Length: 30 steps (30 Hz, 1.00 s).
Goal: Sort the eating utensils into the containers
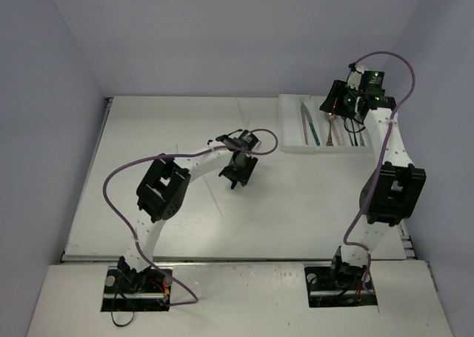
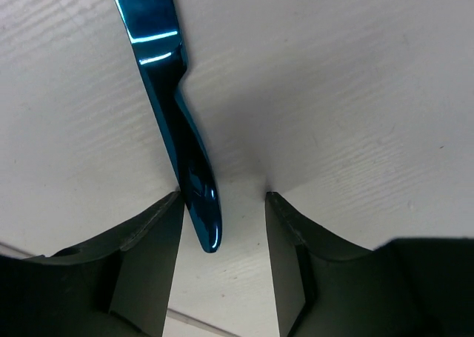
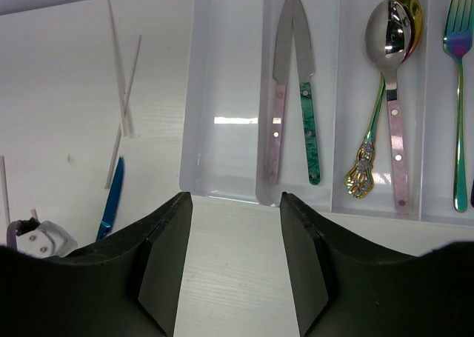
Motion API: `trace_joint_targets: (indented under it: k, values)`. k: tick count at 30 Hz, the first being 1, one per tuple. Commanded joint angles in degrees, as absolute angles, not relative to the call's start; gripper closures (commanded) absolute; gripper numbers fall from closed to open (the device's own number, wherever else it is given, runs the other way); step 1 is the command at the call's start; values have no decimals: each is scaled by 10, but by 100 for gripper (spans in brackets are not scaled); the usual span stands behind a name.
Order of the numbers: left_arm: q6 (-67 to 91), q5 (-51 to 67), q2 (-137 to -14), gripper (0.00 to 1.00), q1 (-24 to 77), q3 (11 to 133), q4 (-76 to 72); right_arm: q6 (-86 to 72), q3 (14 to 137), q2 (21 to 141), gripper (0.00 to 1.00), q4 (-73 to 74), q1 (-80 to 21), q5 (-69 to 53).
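As tray [image 3: 222,159] holds knives [image 3: 276,129], spoons [image 3: 386,29], fork [image 3: 459,41]

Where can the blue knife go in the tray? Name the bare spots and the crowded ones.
Bare: in the tray, the leftmost compartment, between its outer wall and the two knives; also the table strip along the tray's near wall. Crowded: the spoons slot, and the pale sticks left of the tray.

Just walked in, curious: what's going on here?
The left gripper is poised, open, over a shiny blue metal knife on the table, its handle end between the jaws. The right gripper hangs open by the white plastic compartment tray, which already holds two knives, two spoons and a fork. Pale sticks lie loose on the table.
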<state>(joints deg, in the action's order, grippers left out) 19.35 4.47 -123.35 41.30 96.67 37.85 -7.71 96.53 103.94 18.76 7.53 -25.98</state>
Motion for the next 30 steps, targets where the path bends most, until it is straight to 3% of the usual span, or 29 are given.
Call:
trace_joint_targets:
  k: [1,20,30]
  values:
    - [198,52,-1262,57,409,1016,404,-79,977,1022,52,176,78,-267]
    - [205,76,-1367,67,348,1127,429,-74,974,1026,53,178,84,-275]
    - [207,50,-1378,83,353,1113,451,-73,973,1020,54,180,84,-277]
